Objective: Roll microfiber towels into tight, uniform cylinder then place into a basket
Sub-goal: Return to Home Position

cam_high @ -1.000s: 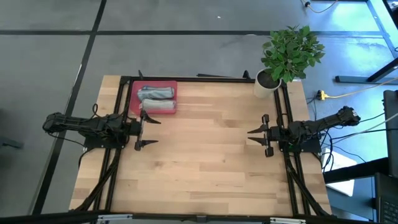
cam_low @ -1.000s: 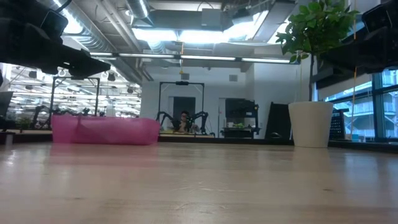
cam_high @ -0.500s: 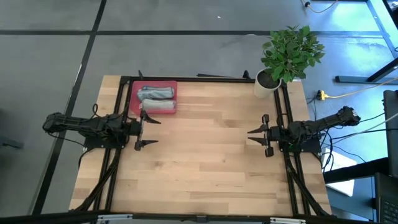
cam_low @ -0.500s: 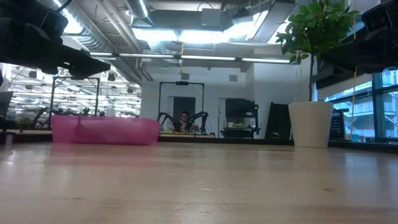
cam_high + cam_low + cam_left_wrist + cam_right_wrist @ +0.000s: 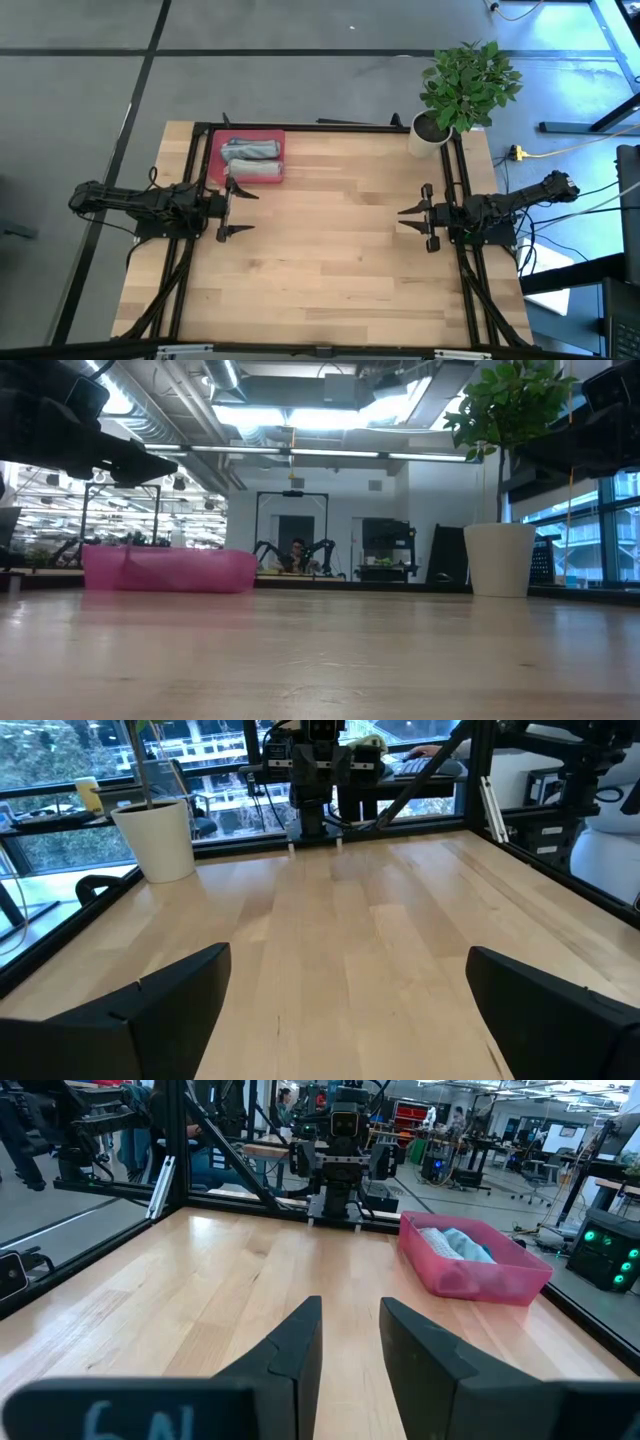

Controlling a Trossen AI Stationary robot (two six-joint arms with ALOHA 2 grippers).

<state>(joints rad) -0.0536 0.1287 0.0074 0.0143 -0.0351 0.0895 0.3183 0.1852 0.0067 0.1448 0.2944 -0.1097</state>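
Observation:
The red tray [image 5: 213,160] stands at the table's far left; it also shows in the low view [image 5: 165,570] and the right wrist view [image 5: 480,1277]. Two rolled towels lie side by side in it, resting on its floor: a pale blue-teal roll [image 5: 250,150] on the far side, also in the right wrist view [image 5: 455,1242], and a light grey roll [image 5: 256,171] on the near side. My left gripper [image 5: 245,212] is wide open and empty just near of the tray [image 5: 345,960]. My right gripper [image 5: 402,218] is narrowly open and empty at the table's right [image 5: 350,1310].
A white pot with a green plant [image 5: 430,130] stands at the far right corner, also in the low view [image 5: 498,558]. Black frame rails [image 5: 195,190] run along the table's left, right and far sides. Bare wood [image 5: 330,250] lies between the two grippers.

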